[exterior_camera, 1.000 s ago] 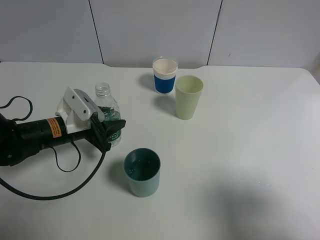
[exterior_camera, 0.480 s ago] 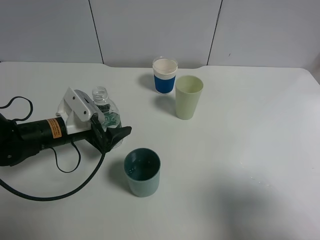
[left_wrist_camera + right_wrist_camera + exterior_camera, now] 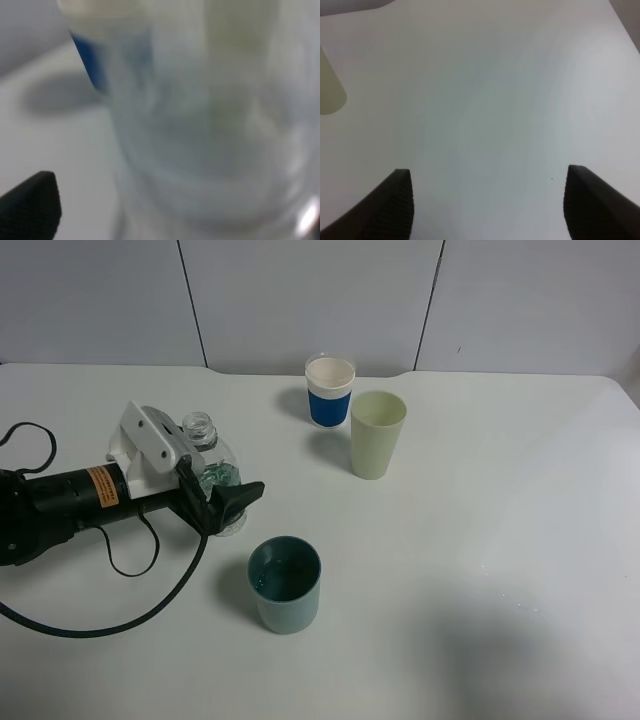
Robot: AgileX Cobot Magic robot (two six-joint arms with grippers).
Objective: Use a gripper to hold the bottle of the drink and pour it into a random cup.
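Filling left wrist view, small clear plastic bottle [image 3: 210, 130] blurs out, label unreadable. Left hand [image 3: 222, 508] straddles bottle [image 3: 213, 472], fingers spread, grip unclear. Dark teal plastic tumbler [image 3: 285, 583] stands nearby on white bench [image 3: 480, 540]. Right hand [image 3: 487, 200] spread, over bare bench. Grey wall panels [image 3: 300, 300] behind.

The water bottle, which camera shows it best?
The exterior high view: the water bottle shows neck to base, uncapped, partly behind the left pincer. The left wrist view shows only a blurred close-up of its clear body. The right wrist view misses it.
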